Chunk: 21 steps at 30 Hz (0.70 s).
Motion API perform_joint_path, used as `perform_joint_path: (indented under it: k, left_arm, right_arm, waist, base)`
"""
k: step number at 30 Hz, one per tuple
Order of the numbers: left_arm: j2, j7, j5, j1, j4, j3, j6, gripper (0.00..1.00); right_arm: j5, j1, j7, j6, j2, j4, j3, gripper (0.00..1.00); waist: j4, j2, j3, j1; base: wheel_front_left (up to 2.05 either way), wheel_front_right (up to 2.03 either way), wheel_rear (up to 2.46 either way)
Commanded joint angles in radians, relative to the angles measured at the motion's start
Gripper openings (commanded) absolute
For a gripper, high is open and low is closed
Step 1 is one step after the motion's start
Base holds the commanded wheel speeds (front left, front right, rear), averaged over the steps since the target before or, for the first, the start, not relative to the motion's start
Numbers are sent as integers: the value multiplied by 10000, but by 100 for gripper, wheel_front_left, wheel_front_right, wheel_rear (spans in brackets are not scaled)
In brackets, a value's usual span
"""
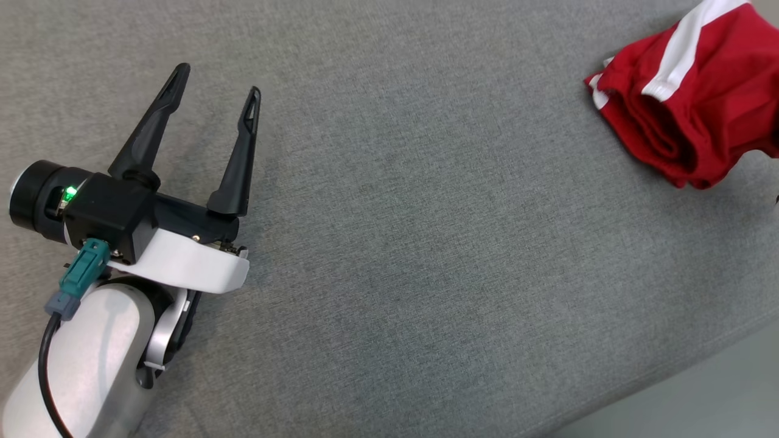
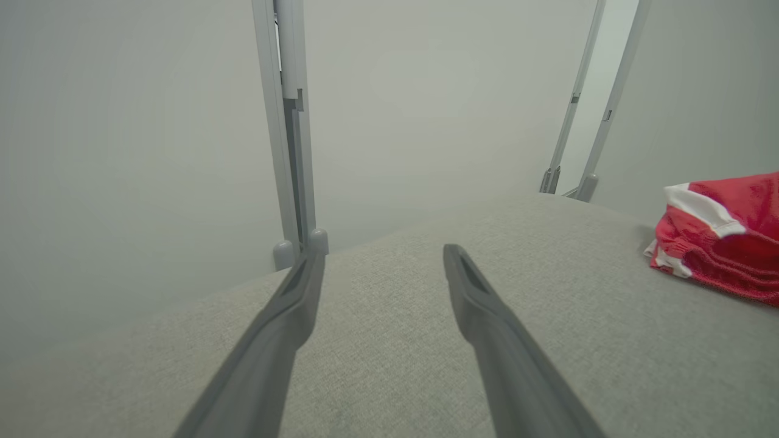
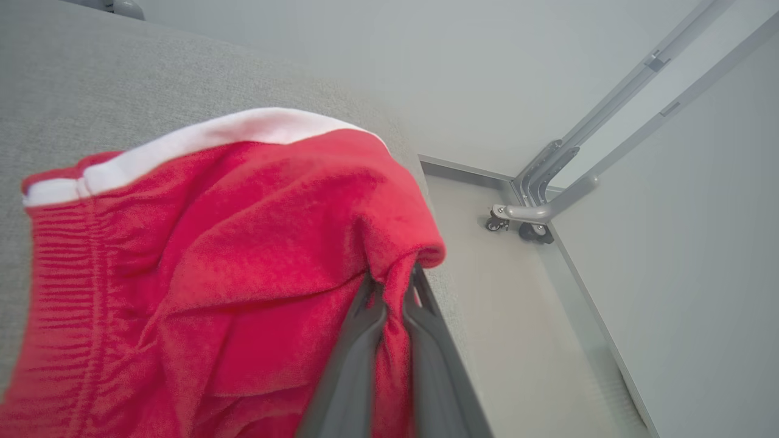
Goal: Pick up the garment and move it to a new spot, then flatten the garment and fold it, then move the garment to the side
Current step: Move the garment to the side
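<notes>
Right gripper [image 3: 394, 285] pinches the garment [image 3: 213, 243]; left gripper [image 1: 218, 79] is spread and holds nothing.
A grey cushion [image 1: 426, 243] spans the head view, with pale floor [image 1: 700, 401] at lower right. The red garment, white-striped, is bunched at upper right, well apart from the left gripper. One fold sits between the right fingers, which are pressed together. The left forearm enters at lower left, fingers pointing up-frame.

Desk [image 1: 426, 255]: grey woven fabric top, rounded far edge.
Wall [image 2: 122, 152]: plain pale grey, behind the desk.
Posts [image 2: 291, 121]: grey metal, upright against the wall.
Floor [image 3: 517, 328]: pale, beside the desk.
Casters [image 3: 535, 232]: dark, under a frame foot.
</notes>
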Motion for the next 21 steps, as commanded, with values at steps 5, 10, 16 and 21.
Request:
perform_joint_path:
  k: [5, 10, 16, 21]
  left_arm:
    - [119, 36, 52, -272, 62, -16, -90, 100]
    - [5, -137, -123, -129, 210, -13, -51, 100]
    - [-105, -485, -390, 279, 439, 183, 148, 100]
    - [-189, -877, -715, 783, 544, 488, 309, 100]
  right_arm:
    - [311, -611, -242, -2, 274, 1018, -6, 29]
    - [421, -709, -324, -2, 422, 1684, -195, 100]
    - [307, -121, -315, -2, 547, 633, -1596, 100]
    - [114, 1135, -316, -2, 1810, -1641, -4309, 100]
  waist:
    - [-180, 0, 364, 0]
    - [-85, 0, 183, 0]
    - [77, 0, -383, 0]
    - [377, 0, -974, 0]
  base:
    - [0, 0, 0]
    - [0, 0, 0]
    - [0, 0, 0]
    - [0, 0, 0]
